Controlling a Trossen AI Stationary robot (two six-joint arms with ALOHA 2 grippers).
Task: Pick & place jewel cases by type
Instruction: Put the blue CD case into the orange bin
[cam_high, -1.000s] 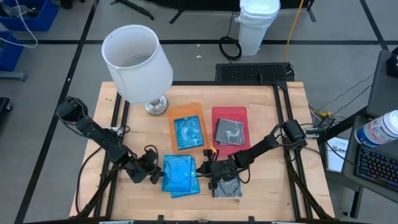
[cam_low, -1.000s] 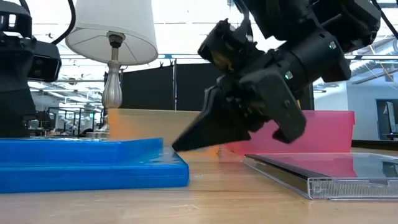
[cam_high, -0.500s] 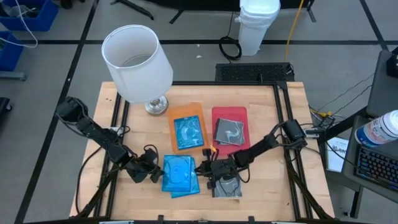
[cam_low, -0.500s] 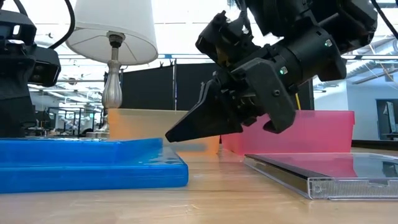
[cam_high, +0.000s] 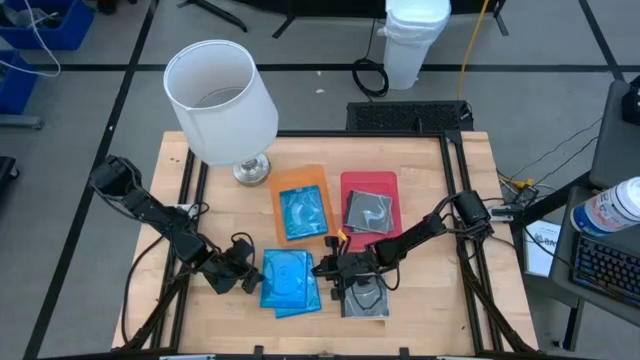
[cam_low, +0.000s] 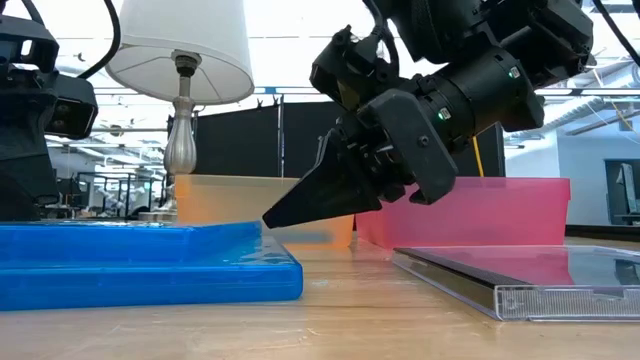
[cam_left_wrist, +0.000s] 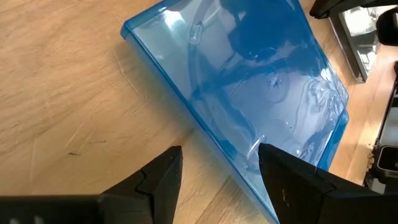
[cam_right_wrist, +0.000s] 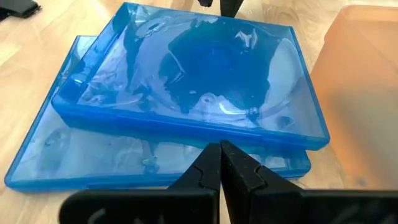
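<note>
- One change only, on the right gripper (cam_high: 322, 268): pinched shut, empty, now a touch closer to the stack of two blue jewel cases (cam_high: 290, 282). Tip just short of the top blue case (cam_right_wrist: 193, 93), slightly off the wood.
- And the left gripper (cam_left_wrist: 219, 155)?
- Same spot as a second ago. Half open, holding nothing, at the stack's opposite edge.
- Meaning for the sort?
- Probably lining up to nudge or pry the top case so the left can take it. Nothing lifted yet.
- Counts?
- Three blue: one in the orange tray (cam_high: 300, 180), namely the sorted blue case (cam_high: 303, 212), plus the stacked two, with the lower blue case (cam_right_wrist: 62, 162) underneath.
- Dark ones?
- Three: two dark cases stacked in the red tray (cam_high: 368, 183), one loose dark case (cam_high: 368, 300) on the table beside the stack. Three left to place, by that tally.
</note>
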